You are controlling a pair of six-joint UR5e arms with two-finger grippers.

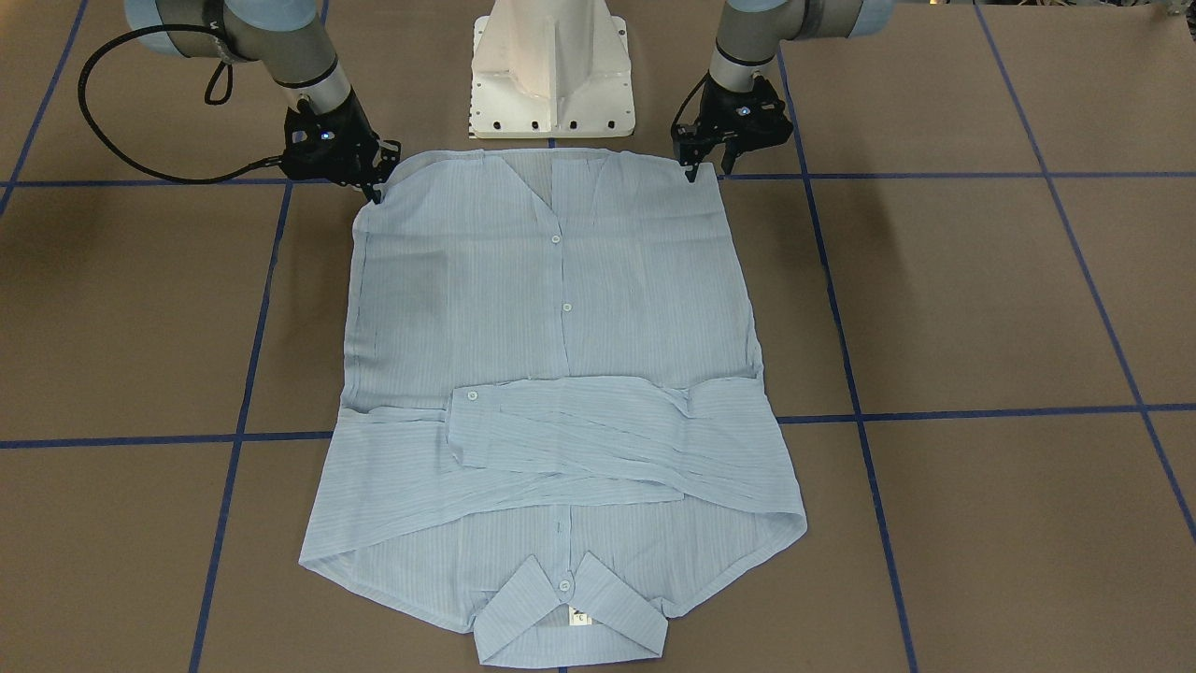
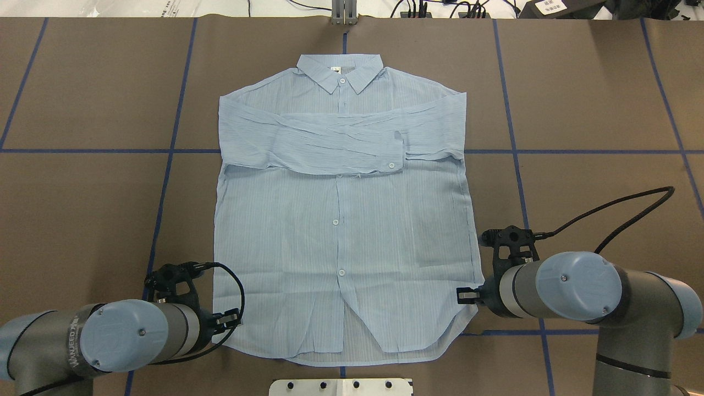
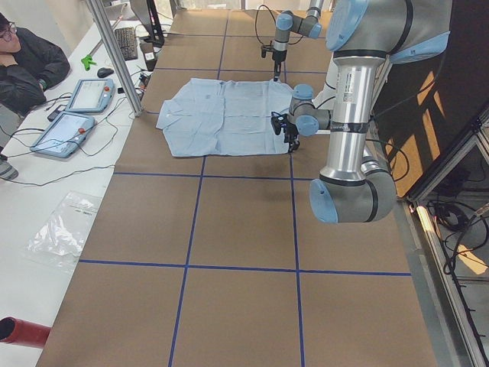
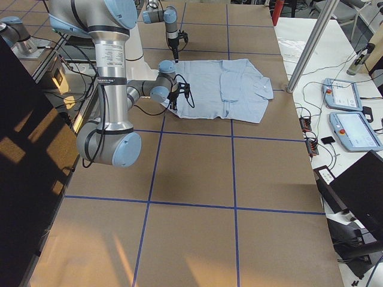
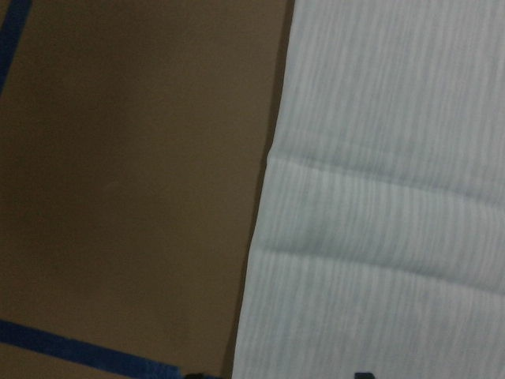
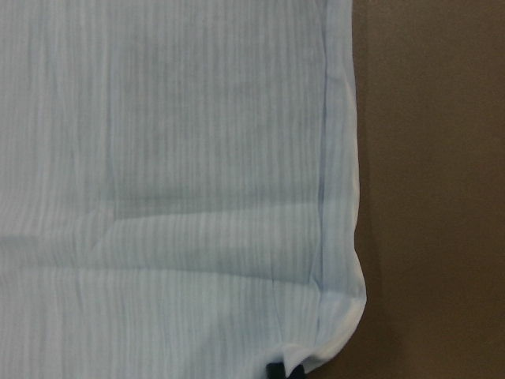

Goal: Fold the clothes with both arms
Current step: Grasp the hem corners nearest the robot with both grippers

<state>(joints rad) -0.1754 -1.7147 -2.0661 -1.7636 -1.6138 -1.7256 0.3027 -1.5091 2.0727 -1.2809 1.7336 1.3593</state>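
Observation:
The light blue striped shirt (image 1: pixel 561 318) lies flat and face up on the brown table, with both sleeves folded across the chest and the collar (image 2: pixel 339 71) on the side far from me. My left gripper (image 1: pixel 707 170) is open at the hem corner on my left. In the left wrist view its tips (image 5: pixel 280 376) stand on either side of the shirt's side edge (image 5: pixel 264 205). My right gripper (image 1: pixel 378 182) is at the other hem corner. In the right wrist view it (image 6: pixel 288 371) looks shut on the hem's rounded corner (image 6: pixel 347 316).
The white pedestal base (image 1: pixel 551 75) stands just behind the hem. Blue tape lines (image 2: pixel 165 181) cross the brown table. A seated person (image 3: pixel 23 61) and teach pendants (image 3: pixel 76 115) are on the white bench beyond the collar side. A metal post (image 4: pixel 311 48) stands there.

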